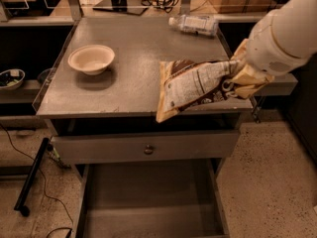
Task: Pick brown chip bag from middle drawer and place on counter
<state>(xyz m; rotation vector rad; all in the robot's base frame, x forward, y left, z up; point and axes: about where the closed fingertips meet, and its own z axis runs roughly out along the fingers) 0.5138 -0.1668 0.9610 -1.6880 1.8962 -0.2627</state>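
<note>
The tool (235, 83), at the end of a white arm (282, 33) reaching in from the right, grips one end of a crinkly dark-brown foil chip bag (193, 88), which lies sideways over the front right of the flat grey table (129, 83) with its far corner past the front edge. A cream round bowl (91, 58) sits at the left and a clear plastic bottle (194, 24) lies at the back right. Below a grey drawer front with a small round knob (148, 149), a wide grey metal drawer (148, 202) stands pulled out.
</note>
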